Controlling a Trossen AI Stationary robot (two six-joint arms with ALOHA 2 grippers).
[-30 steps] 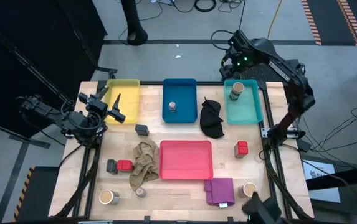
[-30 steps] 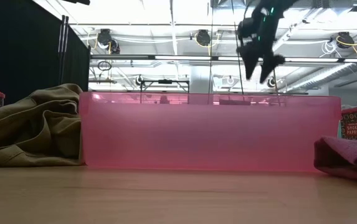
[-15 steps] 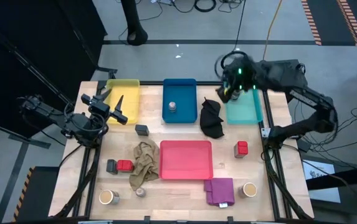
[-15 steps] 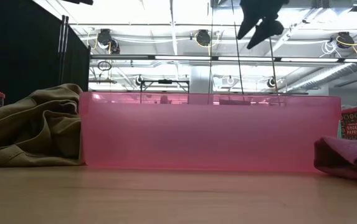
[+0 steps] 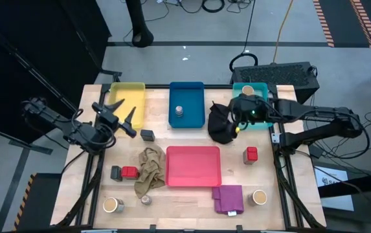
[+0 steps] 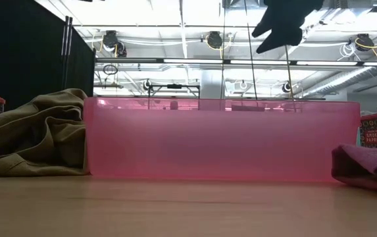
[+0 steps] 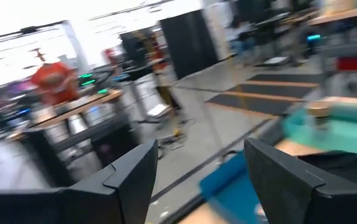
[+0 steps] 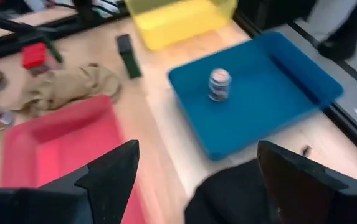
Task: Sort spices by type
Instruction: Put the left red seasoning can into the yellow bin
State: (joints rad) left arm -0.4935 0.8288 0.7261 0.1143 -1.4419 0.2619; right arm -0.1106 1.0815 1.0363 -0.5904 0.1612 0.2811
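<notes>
Black cloth (image 5: 220, 124) under right pincer (image 5: 237, 115), spread wide | left pincer (image 5: 123, 115) wide beside yellow tray (image 5: 133, 98)

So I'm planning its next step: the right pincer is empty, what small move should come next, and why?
Probably carry the open right pincer on past the black cloth, toward the red-topped spice tin; the tin still stands outside the trays.

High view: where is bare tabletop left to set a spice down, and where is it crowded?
Bare wood lies between the red tray and the red cube, and along the front edge between the small silver tin and the purple cloth. The left front is crowded: beige cloth, grey tin, tan jar.
</notes>
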